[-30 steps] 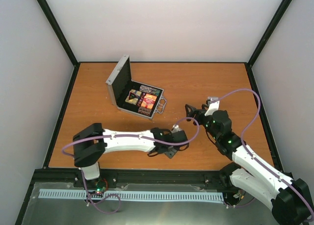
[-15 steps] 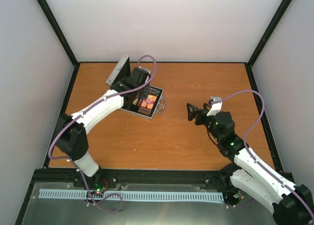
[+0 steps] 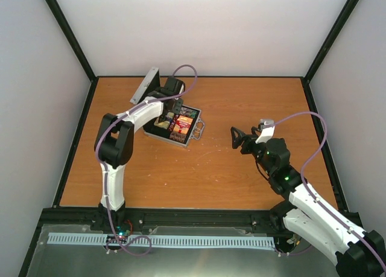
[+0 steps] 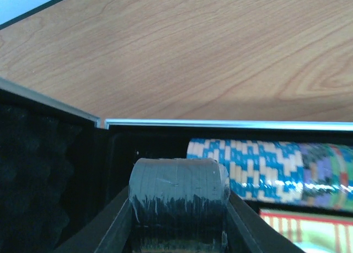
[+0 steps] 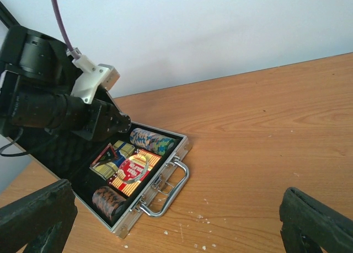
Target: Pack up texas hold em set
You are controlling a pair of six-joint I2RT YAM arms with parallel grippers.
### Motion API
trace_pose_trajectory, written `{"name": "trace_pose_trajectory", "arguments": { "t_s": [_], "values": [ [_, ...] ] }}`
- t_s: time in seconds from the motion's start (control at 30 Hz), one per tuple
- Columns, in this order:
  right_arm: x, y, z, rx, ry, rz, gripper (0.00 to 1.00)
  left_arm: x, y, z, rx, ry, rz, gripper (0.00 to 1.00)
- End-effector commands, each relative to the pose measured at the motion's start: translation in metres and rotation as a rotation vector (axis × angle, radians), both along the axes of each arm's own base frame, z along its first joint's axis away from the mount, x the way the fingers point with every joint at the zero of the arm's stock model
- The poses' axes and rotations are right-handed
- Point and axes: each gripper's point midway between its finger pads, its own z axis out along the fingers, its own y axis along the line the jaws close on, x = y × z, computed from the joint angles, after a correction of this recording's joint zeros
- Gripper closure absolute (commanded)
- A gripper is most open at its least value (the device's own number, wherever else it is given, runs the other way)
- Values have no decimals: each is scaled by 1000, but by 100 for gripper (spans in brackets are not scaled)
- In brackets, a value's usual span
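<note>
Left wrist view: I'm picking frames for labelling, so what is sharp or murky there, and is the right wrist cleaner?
Left wrist: striped chips readable, foam lining lost in shadow. Right wrist: case evenly lit and sharp; own fingers dark, blurred at the bottom corners.

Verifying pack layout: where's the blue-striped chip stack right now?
Right wrist view: the blue-striped chip stack lies on its side along the far end wall of the open case, beside the red card box, left of frame centre.

Overhead wide, left wrist inside case (image 4: 220,123), right wrist facing it
</note>
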Motion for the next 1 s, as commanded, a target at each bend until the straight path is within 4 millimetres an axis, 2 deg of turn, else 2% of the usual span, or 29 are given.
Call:
{"name": "trace_pose_trajectory", "arguments": {
  "t_s": [0.0, 0.33, 0.73, 0.97],
  "values": [
    [2, -6, -2, -6, -3, -28, 0, 30, 11, 20, 40, -87, 35, 67],
    [3, -4, -5, -10, 4, -23, 0, 40, 30, -5, 27, -49, 63, 67],
    [3, -4, -5, -10, 7, -22, 0, 47, 18, -28, -24, 4, 7, 66],
    [4, -4, -7, -13, 12, -22, 0, 44, 8, -31, -67, 24, -30, 66]
  ]
}}
